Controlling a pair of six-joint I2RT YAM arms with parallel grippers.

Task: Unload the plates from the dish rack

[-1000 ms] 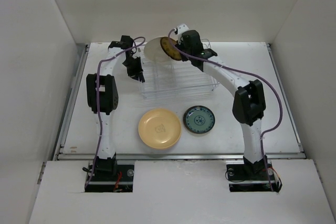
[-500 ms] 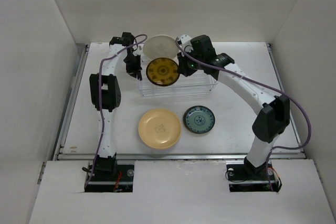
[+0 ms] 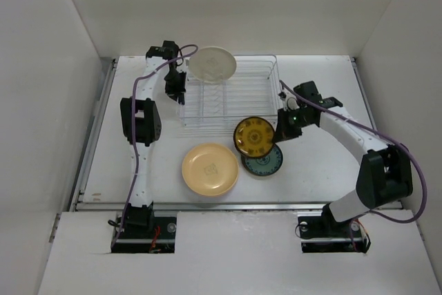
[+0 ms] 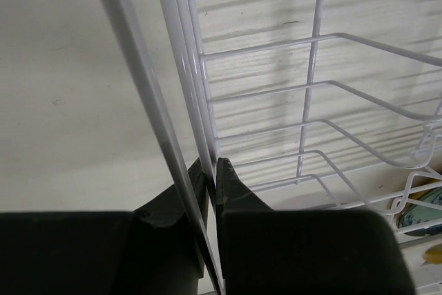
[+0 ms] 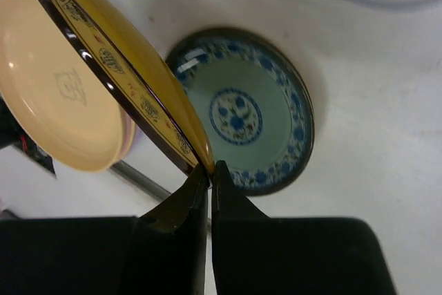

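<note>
The wire dish rack (image 3: 231, 98) stands at the back middle of the table, with a cream plate (image 3: 212, 63) upright at its far left end. My left gripper (image 3: 179, 92) is shut on a wire of the rack's left edge (image 4: 181, 67). My right gripper (image 3: 282, 126) is shut on the rim of the amber-brown patterned plate (image 3: 253, 136) and holds it tilted above the teal plate (image 3: 265, 164). In the right wrist view the gripper (image 5: 209, 168) pinches the amber plate (image 5: 117, 67) over the teal plate (image 5: 242, 112). A yellow plate (image 3: 210, 168) lies left of the teal one.
The yellow plate (image 5: 48, 94) sits close to the table's front edge, with a pinkish rim showing beneath it. White walls enclose the table on the left, right and back. The rack's other slots hold no plates.
My right arm has carried the amber-brown plate out of the rack, forward and down to over the teal plate. My left gripper has stayed on the rack's left edge.
</note>
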